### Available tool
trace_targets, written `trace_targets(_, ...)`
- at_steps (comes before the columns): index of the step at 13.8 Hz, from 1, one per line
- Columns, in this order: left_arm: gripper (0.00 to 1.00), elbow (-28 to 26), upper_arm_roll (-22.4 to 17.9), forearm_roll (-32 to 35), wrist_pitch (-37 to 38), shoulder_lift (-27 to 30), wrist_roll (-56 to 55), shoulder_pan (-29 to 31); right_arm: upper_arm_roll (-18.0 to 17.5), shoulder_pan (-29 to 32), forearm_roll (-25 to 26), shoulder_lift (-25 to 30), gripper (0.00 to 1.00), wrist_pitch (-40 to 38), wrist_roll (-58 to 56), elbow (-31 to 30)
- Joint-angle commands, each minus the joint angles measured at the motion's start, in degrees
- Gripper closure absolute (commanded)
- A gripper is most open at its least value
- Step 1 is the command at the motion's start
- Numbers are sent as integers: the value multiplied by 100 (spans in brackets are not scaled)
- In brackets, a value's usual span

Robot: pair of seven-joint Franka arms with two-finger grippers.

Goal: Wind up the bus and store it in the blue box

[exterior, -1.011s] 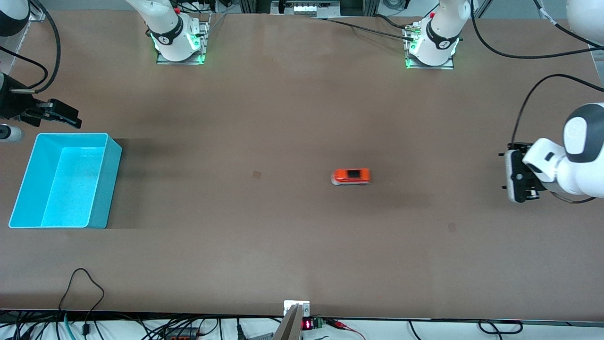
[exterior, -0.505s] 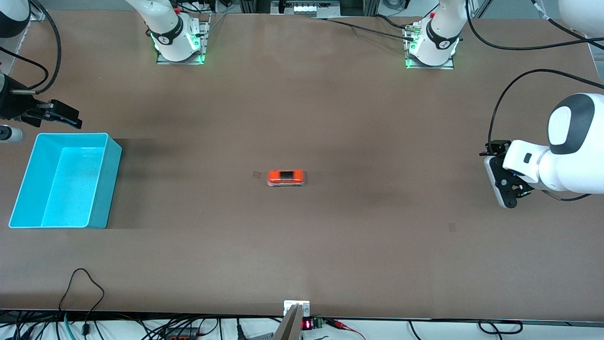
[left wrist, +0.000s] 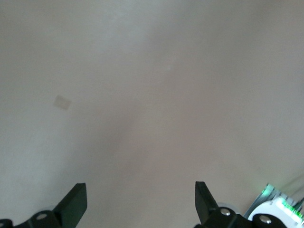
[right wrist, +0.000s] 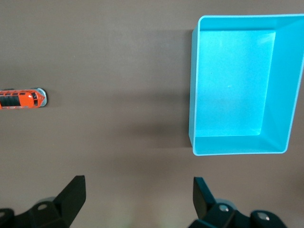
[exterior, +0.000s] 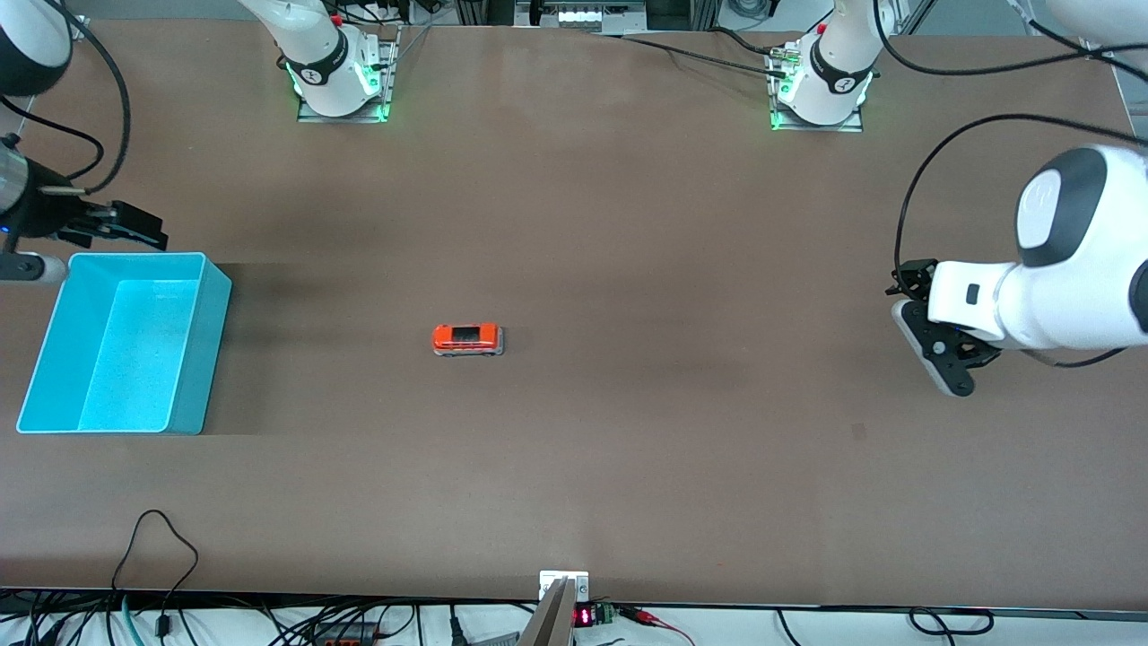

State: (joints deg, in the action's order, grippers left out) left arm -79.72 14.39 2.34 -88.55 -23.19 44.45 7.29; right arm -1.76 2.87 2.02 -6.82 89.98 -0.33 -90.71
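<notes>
The orange bus (exterior: pixel 467 339) stands on the table near its middle, with nothing touching it. It also shows in the right wrist view (right wrist: pixel 21 99). The blue box (exterior: pixel 208 359) stands empty at the right arm's end of the table and shows in the right wrist view (right wrist: pixel 240 85). My right gripper (exterior: pixel 136 229) is open and empty, up over the table beside the box's rim; its fingers (right wrist: pixel 72 195) are spread wide. My left gripper (exterior: pixel 934 354) is open and empty over bare table at the left arm's end, with its fingers (left wrist: pixel 76 202) wide apart.
The two arm bases (exterior: pixel 336 76) (exterior: pixel 821 85) stand along the table's edge farthest from the front camera. Cables (exterior: pixel 157 547) lie at the nearest edge. A small pale mark (left wrist: pixel 61 101) is on the table under the left gripper.
The bus has rolled across the table toward the blue box. The left arm has moved a little toward the table's middle. The right gripper has shifted slightly closer to the box.
</notes>
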Motion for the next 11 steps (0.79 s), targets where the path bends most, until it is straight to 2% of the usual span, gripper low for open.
trace_targets(1, 0, -70, -216, 48, 84, 499, -1022, -288, -26, 3, -52, -109, 0, -77, -55, 44)
trace_targets(3, 0, -70, -681, 56, -38, 710, -2163, -736, -52, 3, -52, -144, 0, -86, -81, 27)
trace_targets(6, 0, -70, -945, 83, -400, 904, -3213, -747, -52, -417, -52, -153, 0, -77, -177, 36)
trace_targets(8, 0, -105, -1393, -388, -409, 1071, -3652, -738, -52, -768, -61, -197, 0, -25, -912, 9)
trace_targets(9, 0, -114, -1569, -575, -409, 1193, -3863, -747, -52, -874, -200, -284, 0, -24, -1125, 9)
trace_targets(10, 0, -210, -1640, -594, -400, 1351, -4205, -755, -52, -902, -811, -346, 0, -24, -1249, 9)
trace_targets(11, 0, -298, -1650, -568, -400, 1483, -4652, -799, -52, -937, -1087, -416, 0, 28, -1485, -26)
